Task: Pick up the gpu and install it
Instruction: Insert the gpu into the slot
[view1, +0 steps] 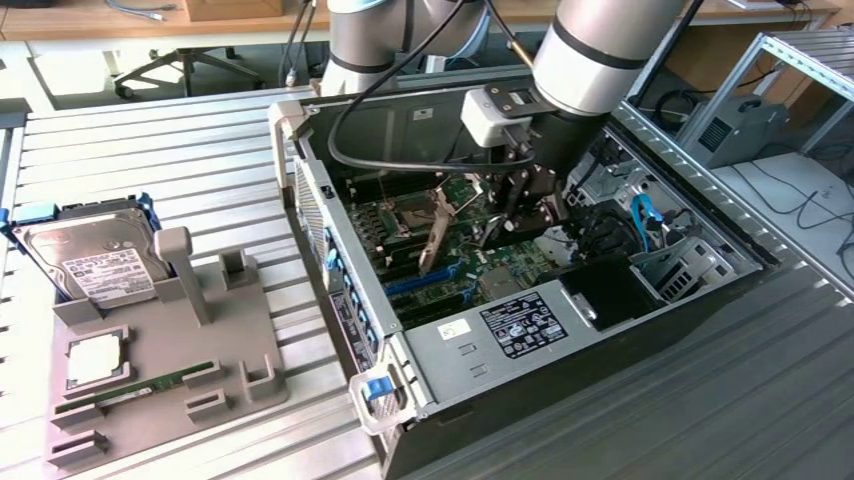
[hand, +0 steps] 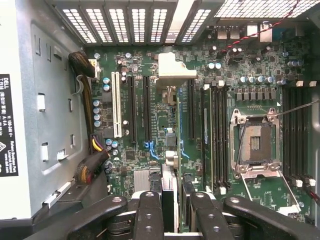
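My fingers (hand: 148, 215) are closed narrow on the gpu (hand: 169, 186). I hold it edge-on inside the open case (view1: 441, 350), which lies on the bench (view1: 160, 170) towards the edge at the exterior view's right. The card hangs tilted above the motherboard (hand: 150, 100), over the row of long slots (hand: 134, 107). It is not seated in any of them.

Risks, as I judge them:
- The tilt could bring one corner of the card down first, so that it jams or scrapes the board.
- Because I hold the card by a thin edge, a sideways push at a slot's mouth could make it twist or slip in my fingers.
- The slots lie close together, so a small offset could put the card in the wrong one.
- The cable bundle (hand: 92, 165) beside the slots could snag the cooler.

Hidden or unclear:
- The card's gold contact edge and its fan face cannot be seen.
- I cannot tell which slot lies directly beneath the card.
- A pale piece (hand: 172, 70) at the card's far end may be its bracket, though I cannot confirm this.
- My arm covers part of the board in the exterior view.
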